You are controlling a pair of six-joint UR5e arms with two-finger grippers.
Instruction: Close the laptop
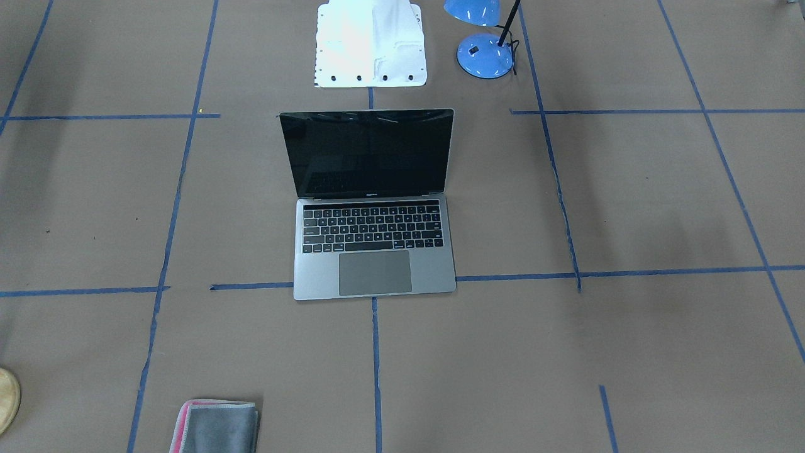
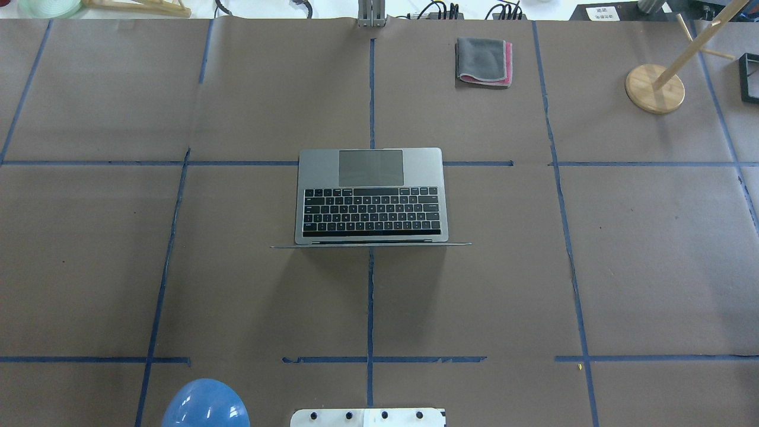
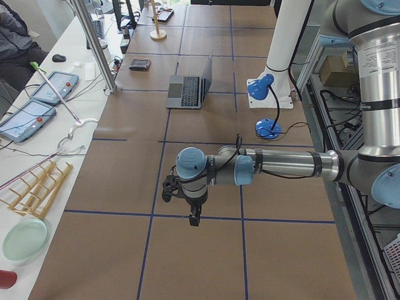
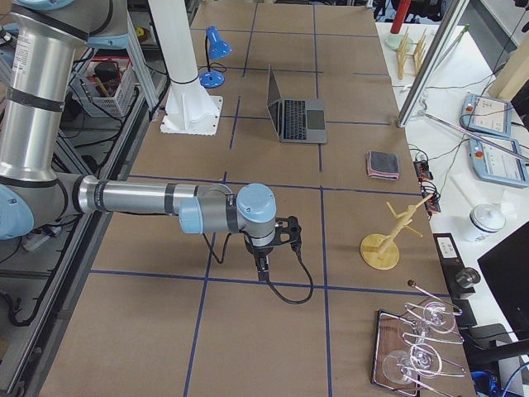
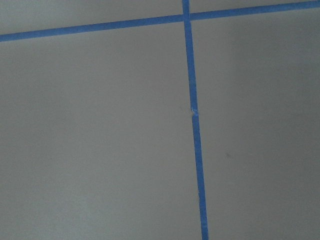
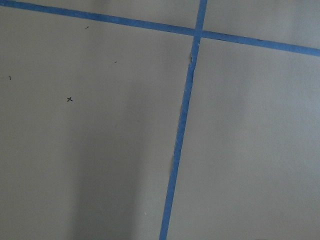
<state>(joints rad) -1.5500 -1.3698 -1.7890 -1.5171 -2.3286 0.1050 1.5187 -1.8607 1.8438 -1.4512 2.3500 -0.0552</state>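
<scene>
Overhead exterior view: the laptop (image 2: 370,196) sits open at the centre of the frame on the brown paper-covered table (image 2: 652,267). Its trackpad points toward the top of the frame, and its lid shows only as a thin edge just below the keyboard, standing about upright. In the exterior front-facing view the black screen faces the camera above the black keys, and the base lies across a blue tape line (image 1: 516,277).

A folded grey-and-pink cloth (image 2: 483,61) lies in the upper part of the overhead frame, right of centre and well apart from the laptop. A wooden stand (image 2: 654,89) is at the upper right. A blue lamp (image 1: 484,53) stands at the top of the front-facing frame, just beside the white robot base (image 1: 371,50).

Neither arm is near the laptop. In the exterior left view the left gripper (image 3: 194,217) points down over the table in the lower middle of the frame, far from the laptop at the top. In the exterior right view the right gripper (image 4: 263,266) does likewise, with a black cable looping beside it. Each shows only in its side view — I cannot tell how far the fingers of either are parted, and no object is seen in them. Both wrist views show only brown paper and crossing blue tape.
</scene>
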